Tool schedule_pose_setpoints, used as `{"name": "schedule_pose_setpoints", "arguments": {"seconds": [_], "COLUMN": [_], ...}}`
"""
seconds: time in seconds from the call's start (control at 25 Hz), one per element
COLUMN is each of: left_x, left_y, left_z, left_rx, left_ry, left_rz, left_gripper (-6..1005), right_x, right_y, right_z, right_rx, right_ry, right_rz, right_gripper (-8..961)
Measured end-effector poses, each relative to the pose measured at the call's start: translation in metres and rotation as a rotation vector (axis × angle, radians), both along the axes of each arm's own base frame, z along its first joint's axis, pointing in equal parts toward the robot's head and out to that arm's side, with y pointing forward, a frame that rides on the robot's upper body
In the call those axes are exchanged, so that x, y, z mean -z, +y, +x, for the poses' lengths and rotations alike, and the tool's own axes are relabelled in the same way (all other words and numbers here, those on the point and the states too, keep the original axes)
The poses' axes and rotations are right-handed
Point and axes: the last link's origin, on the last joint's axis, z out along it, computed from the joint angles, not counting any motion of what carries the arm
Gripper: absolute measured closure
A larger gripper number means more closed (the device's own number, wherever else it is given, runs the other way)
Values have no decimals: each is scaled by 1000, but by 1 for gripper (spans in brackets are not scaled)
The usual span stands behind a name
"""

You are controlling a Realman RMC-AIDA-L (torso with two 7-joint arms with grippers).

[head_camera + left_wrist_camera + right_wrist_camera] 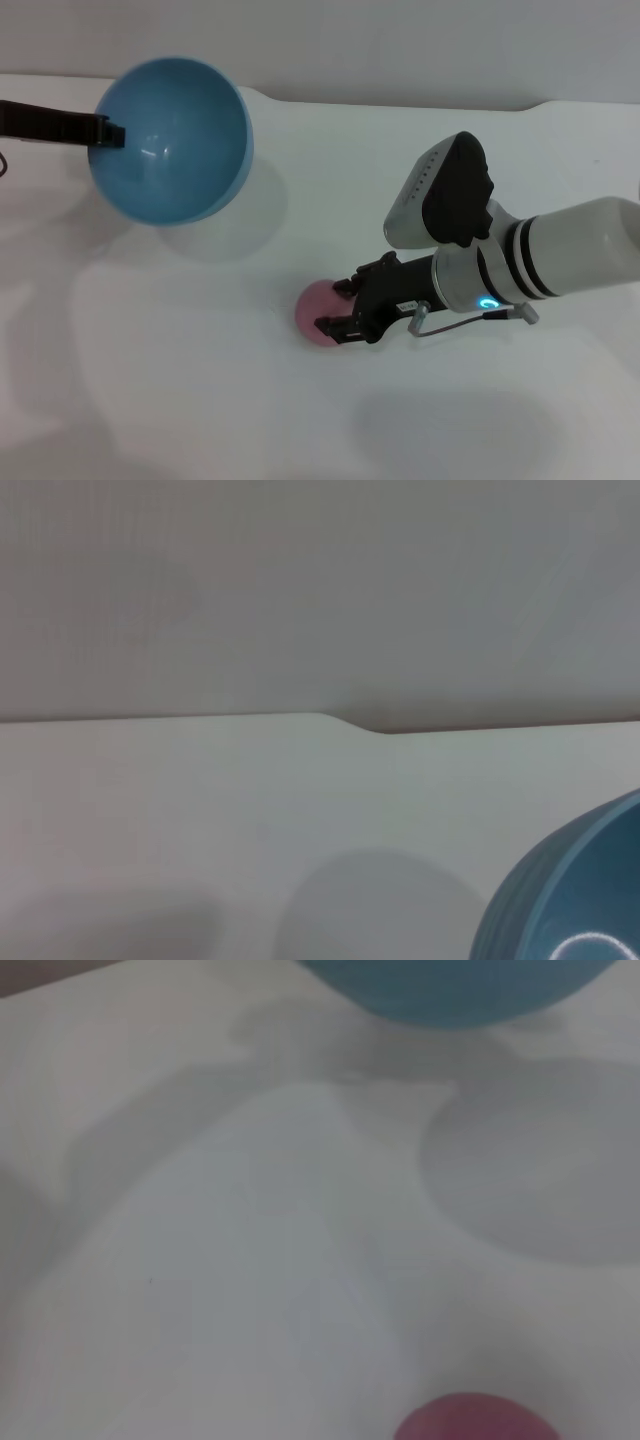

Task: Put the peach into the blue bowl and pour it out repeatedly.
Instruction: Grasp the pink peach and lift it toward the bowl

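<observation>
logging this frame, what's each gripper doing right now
Left gripper: shut on the rim of the blue bowl, held up and tilted.
Right gripper: jaws around the peach on the table.

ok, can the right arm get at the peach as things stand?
Probably yes. The right gripper is already at the peach, its fingers to either side, and nothing else lies between them. The blue bowl hangs well clear, held at its rim by the left gripper.
</observation>
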Motion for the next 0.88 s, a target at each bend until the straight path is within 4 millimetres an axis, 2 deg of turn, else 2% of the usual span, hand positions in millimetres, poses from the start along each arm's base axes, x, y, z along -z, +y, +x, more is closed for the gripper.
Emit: {"name": "schedule_pose_setpoints", "arguments": {"seconds": [0.4, 0.72, 0.84, 0.88], "left_x": [3, 12, 18, 21], "left_y": [0, 2, 2, 3], "left_z": [1, 7, 12, 14], "left_rx": [-2, 22, 41, 51], "left_ry": [-8, 7, 23, 31], "left_rz": [-4, -41, -67, -79], "left_gripper": [1000, 1000, 1001, 1001], "right_x": [-1, -7, -17, -26], "right_y": [0, 2, 5, 7], "right_z": [7, 10, 11, 14], "right_rx": [14, 44, 81, 109], "right_ry": [-14, 24, 82, 118], "right_rz": [2, 35, 82, 116], "right_gripper": [401, 651, 758, 771]}}
